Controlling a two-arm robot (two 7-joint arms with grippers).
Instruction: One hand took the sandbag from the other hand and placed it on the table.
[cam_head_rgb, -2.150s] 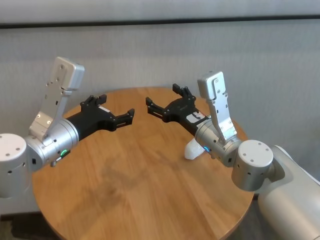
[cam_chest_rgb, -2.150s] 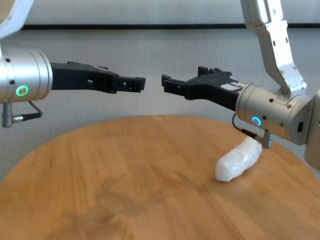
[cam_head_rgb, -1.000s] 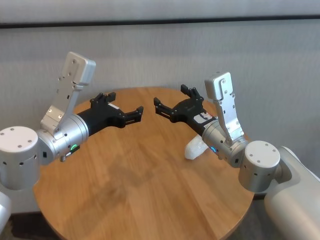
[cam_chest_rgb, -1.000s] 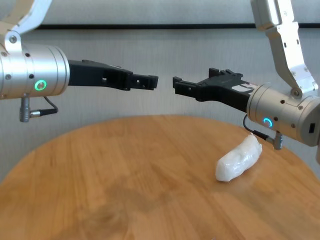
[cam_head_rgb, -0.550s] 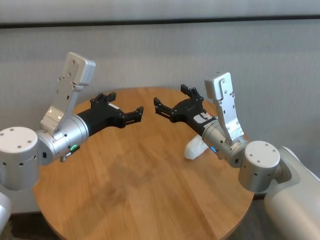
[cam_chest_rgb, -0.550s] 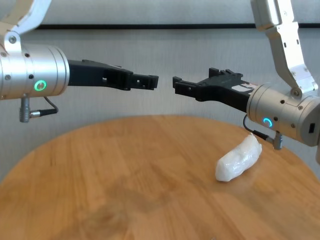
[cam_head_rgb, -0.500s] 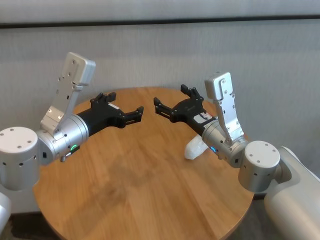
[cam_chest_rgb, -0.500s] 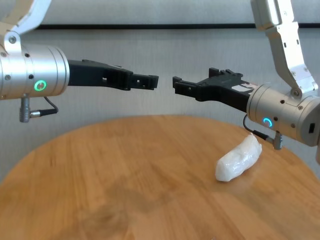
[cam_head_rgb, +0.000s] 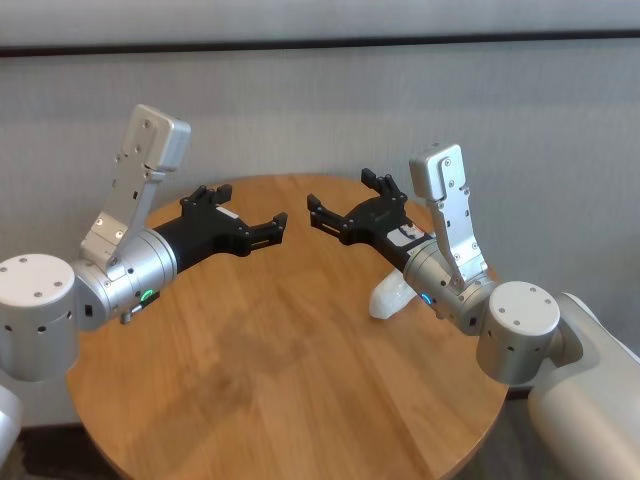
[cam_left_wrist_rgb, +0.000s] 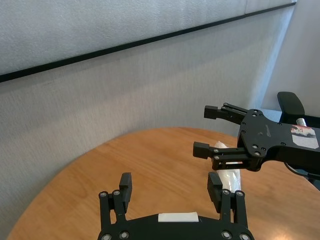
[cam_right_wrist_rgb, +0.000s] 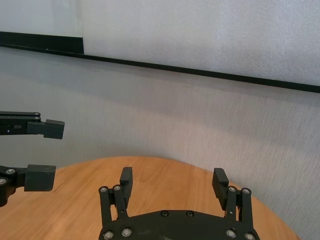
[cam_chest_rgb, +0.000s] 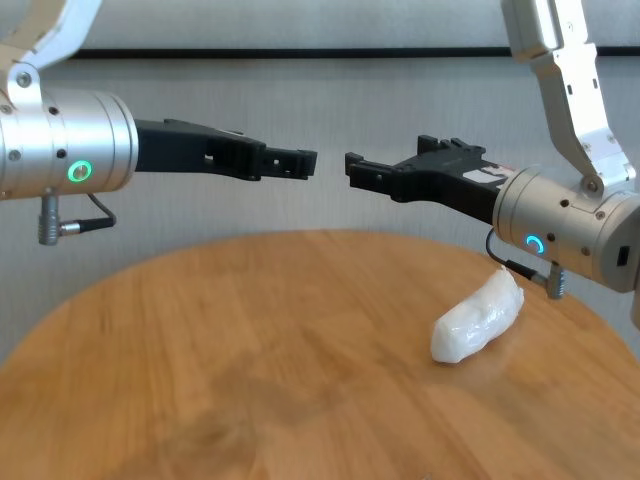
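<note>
Sandbag (cam_chest_rgb: 478, 317) lying on the table (cam_chest_rgb: 250, 350), both grippers raised above it

The right gripper (cam_head_rgb: 337, 203) and left gripper (cam_head_rgb: 248, 210) are being held tip to tip, fingers spread, nothing gripped; the sandbag is lying below the right wrist.

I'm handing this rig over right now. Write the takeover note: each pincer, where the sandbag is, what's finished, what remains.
Left pincer: open, empty, raised above the table, tips facing the right one.
Right pincer: open, empty, raised, apart from the left by a small gap.
Sandbag: lying on the table on the robot's right, under the right wrist, free of both pincers.
Done: sandbag is down and released.
Left: nothing on the bag itself; perhaps only parking both arms.
</note>
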